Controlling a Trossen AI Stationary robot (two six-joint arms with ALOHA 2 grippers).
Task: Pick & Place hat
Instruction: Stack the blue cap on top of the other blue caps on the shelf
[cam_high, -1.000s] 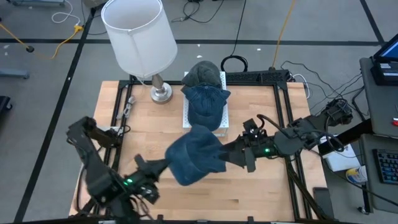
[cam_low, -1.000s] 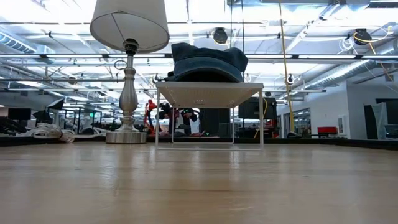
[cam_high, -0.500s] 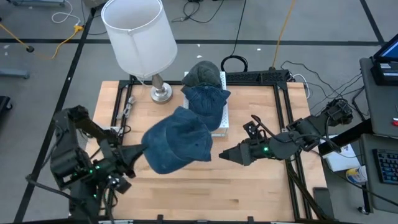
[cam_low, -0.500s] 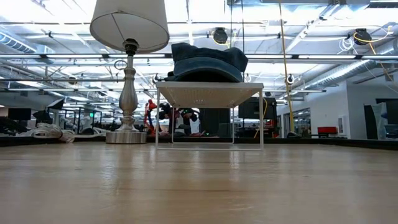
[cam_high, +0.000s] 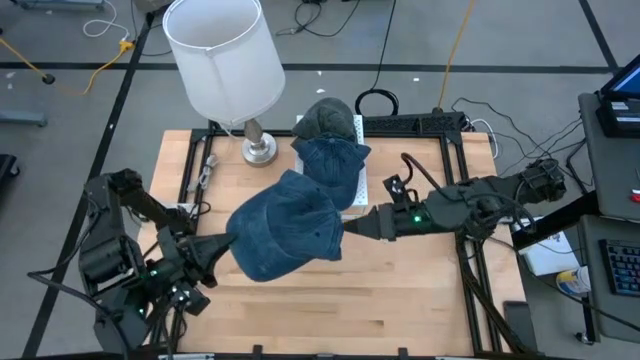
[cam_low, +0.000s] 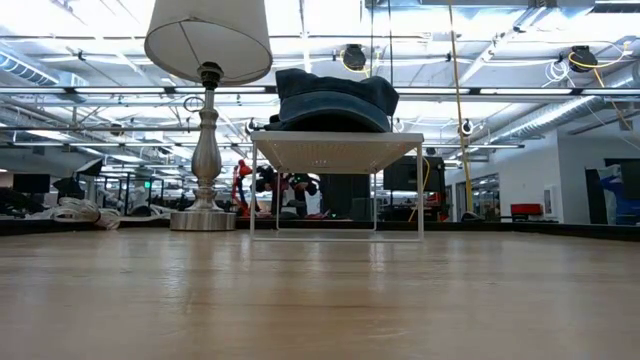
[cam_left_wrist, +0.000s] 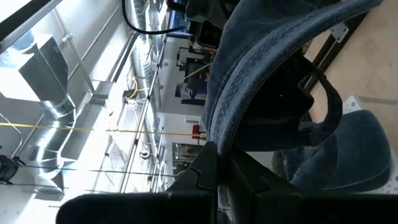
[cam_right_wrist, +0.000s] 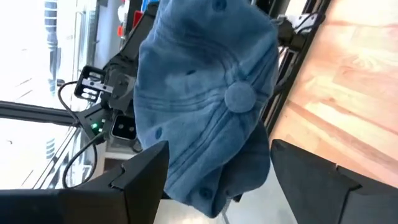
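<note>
My left gripper (cam_high: 224, 249) is shut on a blue denim hat (cam_high: 285, 235) and holds it in the air over the middle of the table. The hat's crown and top button (cam_right_wrist: 239, 96) face my right gripper (cam_high: 347, 229). That gripper is open and points level at the hat from the right, with one finger on either side of the crown in the right wrist view. Two more hats, blue (cam_high: 332, 160) and grey (cam_high: 328, 117), lie stacked on a white rack (cam_low: 335, 150) at the far side. The low view shows neither gripper. My left gripper pinches the edge of the hat's stitched brim (cam_left_wrist: 214, 134) between its two fingers. The fingers come in level from the table's left. The hat stands out beyond the fingertips toward the right, lifted clear of the table. My right gripper: I cannot tell whether its fingers touch the crown.
A lamp with a white shade (cam_high: 222, 60) stands at the far left, beside the rack. Black frame rails (cam_high: 455, 170) run along the table's right and far edges. Bare wooden tabletop (cam_high: 330, 310) lies along the near side.
My left gripper has risen and drawn back toward the table's left and far side, carrying the hat that way and turning it. My right gripper has stayed open, rolled at the wrist, and moved left and a little toward the far edge, up to the hat's right side.
</note>
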